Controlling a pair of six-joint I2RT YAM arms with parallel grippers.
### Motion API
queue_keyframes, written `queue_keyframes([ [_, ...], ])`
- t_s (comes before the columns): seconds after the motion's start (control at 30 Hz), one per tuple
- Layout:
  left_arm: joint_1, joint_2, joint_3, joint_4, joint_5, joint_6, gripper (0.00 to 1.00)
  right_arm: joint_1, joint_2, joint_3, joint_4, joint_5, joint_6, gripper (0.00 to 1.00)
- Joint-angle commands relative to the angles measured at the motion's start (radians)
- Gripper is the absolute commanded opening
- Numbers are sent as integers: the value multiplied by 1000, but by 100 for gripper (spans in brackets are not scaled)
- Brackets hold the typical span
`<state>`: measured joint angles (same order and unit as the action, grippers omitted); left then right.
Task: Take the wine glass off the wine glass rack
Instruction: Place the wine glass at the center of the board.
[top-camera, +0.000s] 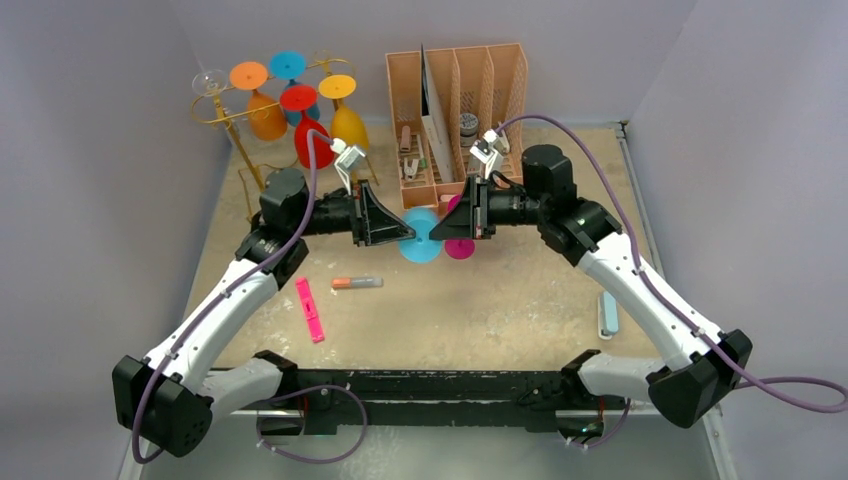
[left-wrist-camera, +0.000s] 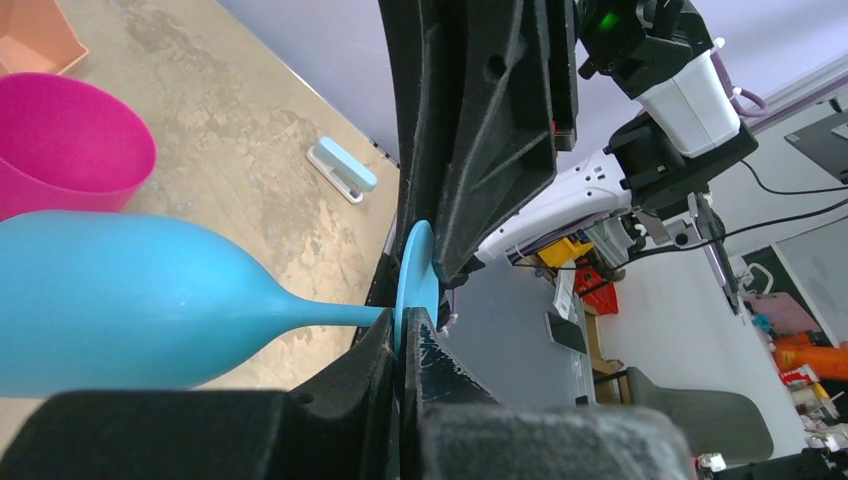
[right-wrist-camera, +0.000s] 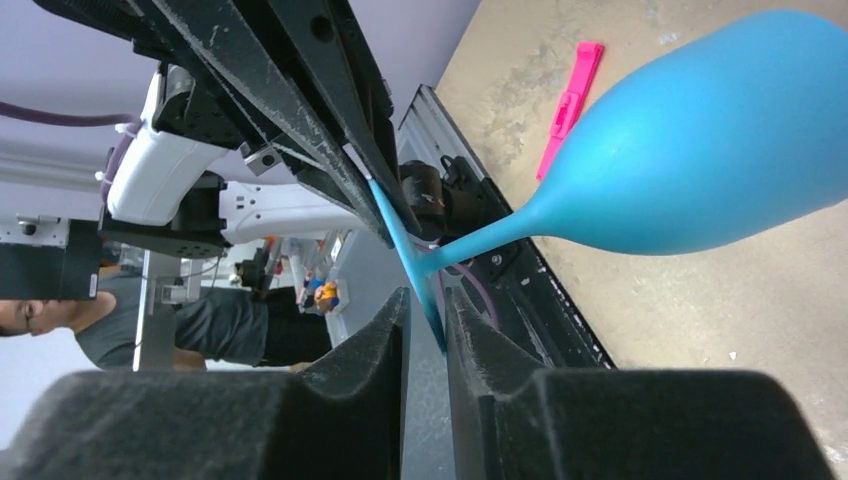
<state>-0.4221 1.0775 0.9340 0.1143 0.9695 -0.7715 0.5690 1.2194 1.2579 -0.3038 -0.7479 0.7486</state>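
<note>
Pinching the blue wine glass (left-wrist-camera: 150, 300) by its foot, the left end effector (left-wrist-camera: 398, 325) holds it upside down over the desk (top-camera: 480, 300), well apart from the gold wine glass rack (top-camera: 222, 112), apparently for a handover, since the right end effector (right-wrist-camera: 428, 305) straddles the same foot, jaws narrow, grip unclear.

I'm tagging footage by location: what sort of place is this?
Most likely a robotics lab test cell. Two robot arms are bolted to a stained table boxed in by plain walls. The wrist cameras show an office chair and a person among equipment beyond it.
</note>
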Motion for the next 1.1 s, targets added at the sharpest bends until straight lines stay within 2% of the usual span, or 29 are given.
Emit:
queue_keyframes([
  [0.0,-13,8,25,69,32,-16,0,-3,-2,-7,60,-54,6,18],
  [0.13,-16,8,28,59,39,-18,0,-3,-5,-12,74,-64,-3,0],
  [0.17,-17,6,31,46,38,-13,0,-3,-5,-11,75,-65,-8,0],
  [0.3,-16,2,45,-8,31,12,27,-3,-18,-19,96,-64,-31,0],
  [0.47,-22,3,80,-108,67,56,45,-3,-33,-15,92,-49,-73,0],
  [0.53,-29,3,102,-204,71,91,52,-3,-38,-10,89,-33,-90,0],
  [0.63,-62,15,138,-296,79,149,53,-3,-46,-5,88,-7,-107,0],
  [0.8,-136,49,155,-304,-5,153,53,-3,-50,-14,120,-16,-104,0],
  [1.0,-153,55,137,-234,-69,114,38,-3,-86,-52,134,15,-105,0],
  [1.07,-153,51,137,-240,-84,114,37,-3,-95,-57,129,21,-110,0],
])
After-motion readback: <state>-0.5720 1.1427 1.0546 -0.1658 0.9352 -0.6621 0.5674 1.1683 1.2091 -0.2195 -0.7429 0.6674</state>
